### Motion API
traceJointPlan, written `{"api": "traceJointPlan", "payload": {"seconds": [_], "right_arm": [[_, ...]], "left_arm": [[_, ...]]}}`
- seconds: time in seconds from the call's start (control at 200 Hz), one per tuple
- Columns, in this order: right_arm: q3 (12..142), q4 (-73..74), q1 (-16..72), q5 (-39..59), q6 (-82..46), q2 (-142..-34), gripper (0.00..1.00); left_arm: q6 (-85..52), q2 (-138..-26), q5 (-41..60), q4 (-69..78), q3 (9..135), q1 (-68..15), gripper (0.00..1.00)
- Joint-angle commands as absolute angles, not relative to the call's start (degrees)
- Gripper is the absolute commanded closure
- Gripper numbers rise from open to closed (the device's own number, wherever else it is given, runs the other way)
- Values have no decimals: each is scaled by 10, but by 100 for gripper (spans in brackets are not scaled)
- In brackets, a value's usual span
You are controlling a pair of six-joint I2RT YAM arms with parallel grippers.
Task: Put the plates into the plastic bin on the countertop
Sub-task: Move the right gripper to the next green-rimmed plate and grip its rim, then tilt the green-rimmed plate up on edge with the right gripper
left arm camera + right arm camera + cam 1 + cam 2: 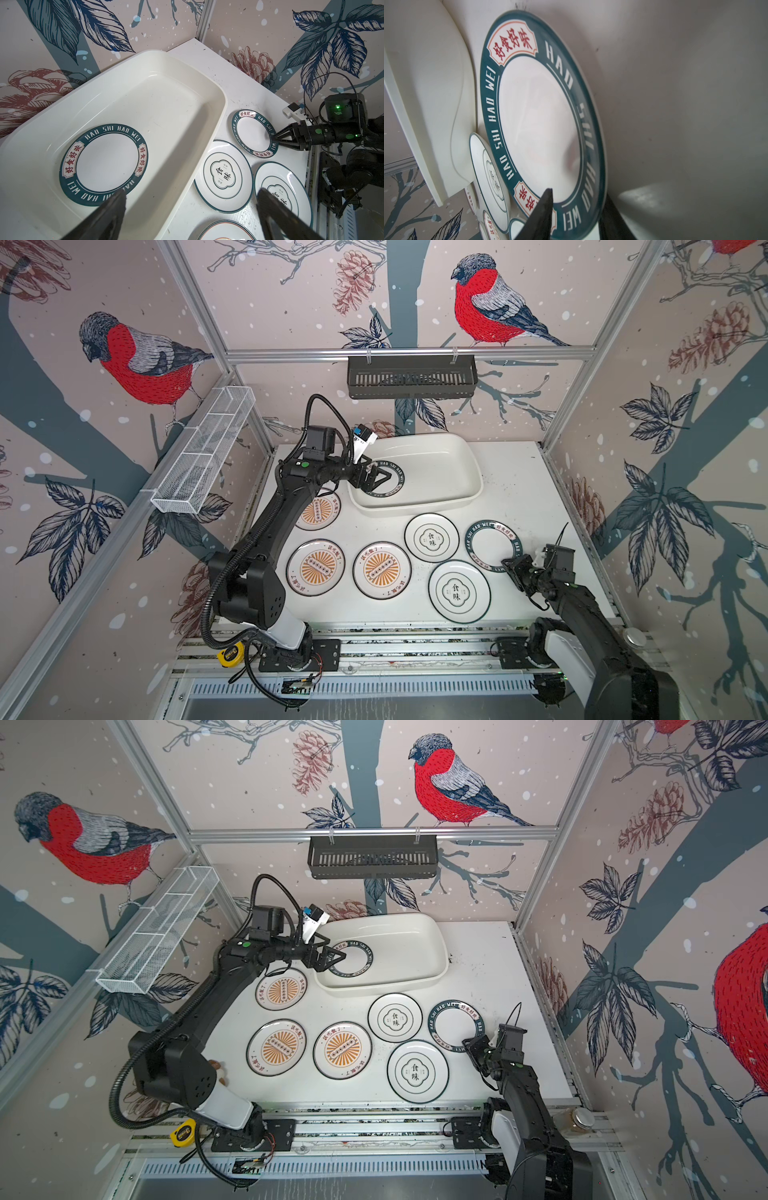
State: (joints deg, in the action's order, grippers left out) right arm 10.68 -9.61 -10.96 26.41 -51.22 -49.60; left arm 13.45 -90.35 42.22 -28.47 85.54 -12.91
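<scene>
Nearest, at lower right in both top views, the right gripper (513,568) sets its fingers either side of a ringed plate (490,545) rim on the countertop (519,489); whether they clamp it cannot be told. Two emblem plates (459,591) (431,537) and three sunburst plates (316,567) (381,570) (318,510) lie flat across mid-frame, the upper-left one partly hidden by the left arm. Farther back, the bin (440,472) contains a second ringed plate (104,164), flat at its left end. The left gripper (191,192) hangs over it, fingers spread wide, holding nothing.

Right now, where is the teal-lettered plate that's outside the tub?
In both top views that teal-lettered plate lies right of centre on the countertop, beside a black-emblem plate, the right gripper straddling its near rim.
</scene>
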Motion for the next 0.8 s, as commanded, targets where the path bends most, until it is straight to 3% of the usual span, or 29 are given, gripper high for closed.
{"api": "traceJointPlan", "payload": {"seconds": [0.0,0.796], "right_arm": [[93,-109,-112,246,-529,-496,62],[46,12,-133,262,-565,-534,68]], "left_arm": [[136,-903,431,-269,853,-129,3],[129,-909,432,-254,847,-137,3]]}}
